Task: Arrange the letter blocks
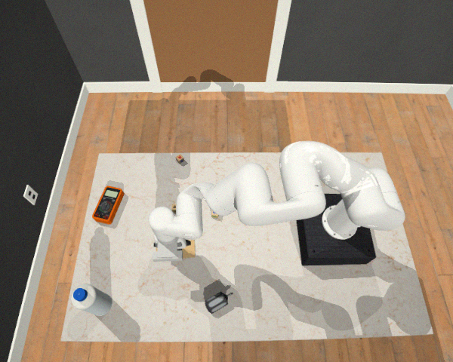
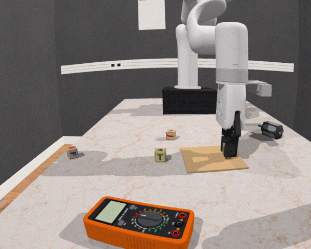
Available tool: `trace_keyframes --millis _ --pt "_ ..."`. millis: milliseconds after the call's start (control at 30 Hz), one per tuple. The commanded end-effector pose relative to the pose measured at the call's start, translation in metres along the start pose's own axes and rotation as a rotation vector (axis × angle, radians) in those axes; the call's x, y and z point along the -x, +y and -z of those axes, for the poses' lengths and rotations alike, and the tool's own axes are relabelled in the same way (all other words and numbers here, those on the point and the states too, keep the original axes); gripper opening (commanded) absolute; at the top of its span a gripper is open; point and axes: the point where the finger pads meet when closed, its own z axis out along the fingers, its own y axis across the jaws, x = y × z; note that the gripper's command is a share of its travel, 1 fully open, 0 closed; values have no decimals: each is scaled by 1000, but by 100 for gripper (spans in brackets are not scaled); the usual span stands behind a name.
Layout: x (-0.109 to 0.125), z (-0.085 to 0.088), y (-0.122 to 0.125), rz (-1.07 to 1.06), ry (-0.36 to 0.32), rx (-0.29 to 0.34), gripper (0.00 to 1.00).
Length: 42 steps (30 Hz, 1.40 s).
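Note:
My gripper (image 2: 229, 148) is shut on a wooden block (image 2: 224, 147). It holds the block down at the tan mat's (image 2: 213, 159) far right part, at or just above the surface. The fingers hide the block almost fully, and its letter cannot be read. In the overhead view the wrist covers the gripper (image 1: 178, 244) and most of the mat (image 1: 188, 250). A block with a green T on its side (image 2: 160, 154) stands left of the mat. A block with a red mark (image 2: 170, 134) stands farther back. A block with a blue F on its side (image 2: 72, 152) stands far left, near the table edge (image 1: 180, 158).
An orange multimeter (image 2: 139, 221) (image 1: 108, 204) lies at the near end of the table. A white bottle with a blue cap (image 1: 87, 299) stands at one corner. A small black device (image 2: 272, 129) lies right of the mat. The arm's black base (image 2: 189, 100) is at the far end.

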Motion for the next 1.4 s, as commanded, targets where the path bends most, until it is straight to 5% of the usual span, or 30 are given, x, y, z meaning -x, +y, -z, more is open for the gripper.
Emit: trace_keyframes --millis 0,1367 --pt "0 3 2 0 0 6 23" --pt "0 -1 2 0 0 6 23"
